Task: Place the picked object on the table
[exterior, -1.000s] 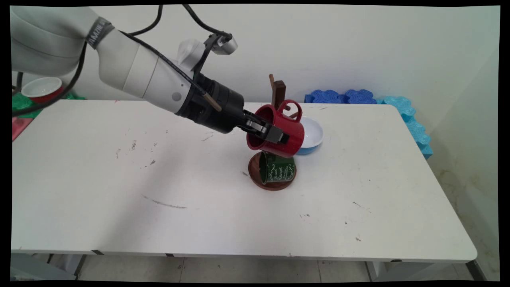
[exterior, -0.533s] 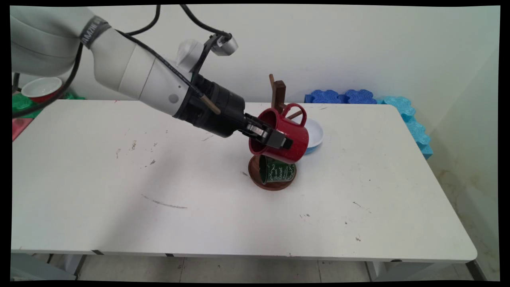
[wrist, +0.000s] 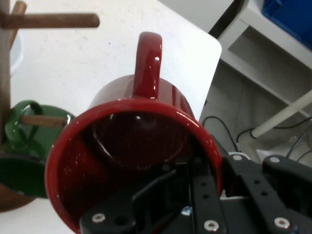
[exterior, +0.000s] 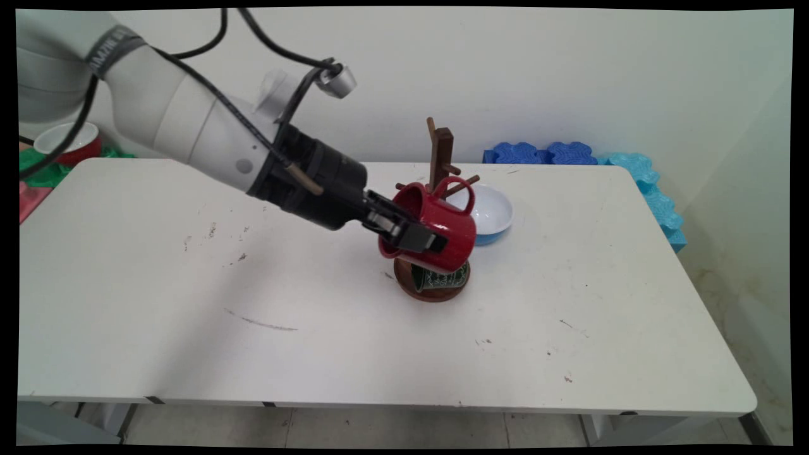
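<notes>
My gripper (exterior: 411, 235) is shut on the rim of a red mug (exterior: 436, 227), one finger inside and one outside. The mug lies tilted on its side in the air, mouth toward the arm, handle (exterior: 456, 189) up. In the hand view the red mug (wrist: 131, 146) fills the middle, its handle (wrist: 148, 63) pointing up. Right behind it stands a brown wooden mug tree (exterior: 440, 151) with pegs (wrist: 48, 20). A green mug (exterior: 439, 277) hangs low on the tree, over its round base (exterior: 430, 292); in the hand view the green mug (wrist: 22, 146) hangs from a peg at the left.
A white bowl with a blue outside (exterior: 490, 215) sits just right of the tree. Blue foam pieces (exterior: 543, 153) lie along the wall at the table's far right. A red and white bowl (exterior: 66, 140) rests on green mats beyond the table's far left corner.
The arm has drawn back to the left, carrying the red mug in front of the tree. More of the tree's post and pegs now shows.
</notes>
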`<state>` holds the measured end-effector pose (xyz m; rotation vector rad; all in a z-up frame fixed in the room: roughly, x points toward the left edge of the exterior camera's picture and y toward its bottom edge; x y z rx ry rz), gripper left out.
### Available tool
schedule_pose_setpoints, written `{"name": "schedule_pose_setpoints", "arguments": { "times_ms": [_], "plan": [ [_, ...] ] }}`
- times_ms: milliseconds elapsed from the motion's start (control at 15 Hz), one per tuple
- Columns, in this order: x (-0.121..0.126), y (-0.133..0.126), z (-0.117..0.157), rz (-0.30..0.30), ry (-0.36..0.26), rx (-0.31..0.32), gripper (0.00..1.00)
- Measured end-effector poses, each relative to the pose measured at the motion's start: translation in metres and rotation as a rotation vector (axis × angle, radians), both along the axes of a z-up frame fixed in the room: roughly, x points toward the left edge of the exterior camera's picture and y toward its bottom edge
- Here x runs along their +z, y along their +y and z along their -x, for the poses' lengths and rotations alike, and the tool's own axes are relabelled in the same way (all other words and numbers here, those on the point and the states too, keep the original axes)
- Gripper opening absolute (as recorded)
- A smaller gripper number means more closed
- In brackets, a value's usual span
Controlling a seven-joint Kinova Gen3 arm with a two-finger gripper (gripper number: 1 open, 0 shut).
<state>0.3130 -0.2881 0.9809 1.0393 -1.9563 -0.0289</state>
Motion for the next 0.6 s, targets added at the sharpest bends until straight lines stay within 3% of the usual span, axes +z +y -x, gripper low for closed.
{"name": "schedule_pose_setpoints", "arguments": {
  "times_ms": [600],
  "plan": [
    [-0.003,0.021,-0.053,0.016,-0.086,-0.052,0.00]
  ]
}}
